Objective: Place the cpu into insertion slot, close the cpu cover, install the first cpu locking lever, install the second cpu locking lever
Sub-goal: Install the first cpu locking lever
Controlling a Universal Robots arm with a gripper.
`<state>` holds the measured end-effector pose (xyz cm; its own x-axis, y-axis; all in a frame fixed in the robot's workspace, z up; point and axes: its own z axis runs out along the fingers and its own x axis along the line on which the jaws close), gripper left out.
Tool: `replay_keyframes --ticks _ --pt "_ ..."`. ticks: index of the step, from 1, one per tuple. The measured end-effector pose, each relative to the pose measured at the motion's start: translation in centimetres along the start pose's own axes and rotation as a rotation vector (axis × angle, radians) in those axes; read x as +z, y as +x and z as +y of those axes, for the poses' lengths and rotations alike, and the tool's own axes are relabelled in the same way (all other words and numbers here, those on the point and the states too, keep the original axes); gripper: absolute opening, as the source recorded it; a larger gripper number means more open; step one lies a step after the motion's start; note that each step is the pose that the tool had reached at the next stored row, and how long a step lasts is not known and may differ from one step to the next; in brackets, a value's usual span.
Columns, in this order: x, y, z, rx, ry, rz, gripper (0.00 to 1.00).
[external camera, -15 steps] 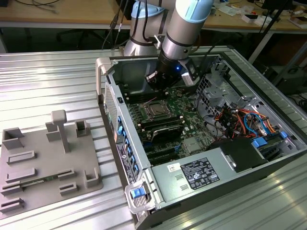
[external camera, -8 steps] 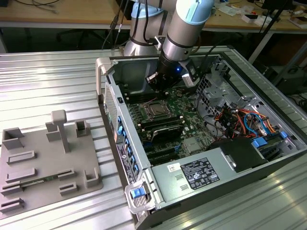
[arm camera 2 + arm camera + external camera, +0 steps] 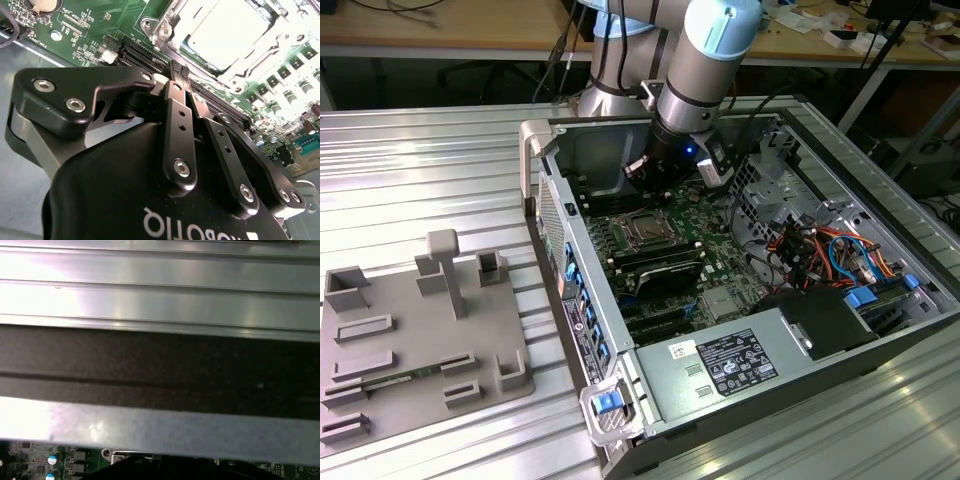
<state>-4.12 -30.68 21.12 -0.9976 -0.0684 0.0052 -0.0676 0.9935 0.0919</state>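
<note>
Black and pressed together on nothing, the hand (image 3: 179, 70) fills the second wrist view's foreground, the cpu (image 3: 227, 30) bright in its insertion slot (image 3: 165, 30) at one o'clock. From the exterior view, that slot (image 3: 647, 230) sits below the arm, cpu cover (image 3: 647, 216) around it.

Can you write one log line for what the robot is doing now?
gripper: shut, empty | cpu: in slot | cover: closed | gripper beside slot
</note>
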Motion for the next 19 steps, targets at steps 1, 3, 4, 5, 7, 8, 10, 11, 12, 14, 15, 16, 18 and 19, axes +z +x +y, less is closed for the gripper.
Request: replay_keyframes --ticks 1,3,4,5,7,8,10,11,12,14,15,16,18,19 --pt "0.10 0.00 -0.01 0.000 -0.0002 0.0001 0.11" --pt "0.35 -0.06 -0.03 0.000 -0.0004 0.0002 0.11" --pt "0.43 -0.07 -0.03 0.000 -0.0004 0.0001 0.11" --pt "0.48 -0.08 -0.03 0.000 -0.0005 0.0000 0.11" --pt "0.57 -0.10 -0.04 0.000 -0.0005 0.0001 0.11" --pt "0.63 -0.11 -0.04 0.000 -0.0005 0.0000 0.11" --pt "0.70 -0.12 -0.04 0.000 -0.0008 0.0000 0.11" --pt "0.71 -0.12 -0.04 0.000 -0.0010 0.0001 0.11" --pt "0.72 -0.12 -0.03 0.000 -0.0013 0.0001 0.11" --pt "0.72 -0.12 -0.02 0.000 -0.0014 0.0000 0.11" --pt "0.69 -0.13 0.00 0.000 -0.0014 0.0000 0.11" --pt "0.64 -0.13 0.03 0.000 -0.0015 -0.0001 0.11" --pt "0.51 -0.13 0.08 0.000 -0.0015 -0.0001 0.11" --pt "0.45 -0.14 0.11 0.000 -0.0016 -0.0002 0.11"
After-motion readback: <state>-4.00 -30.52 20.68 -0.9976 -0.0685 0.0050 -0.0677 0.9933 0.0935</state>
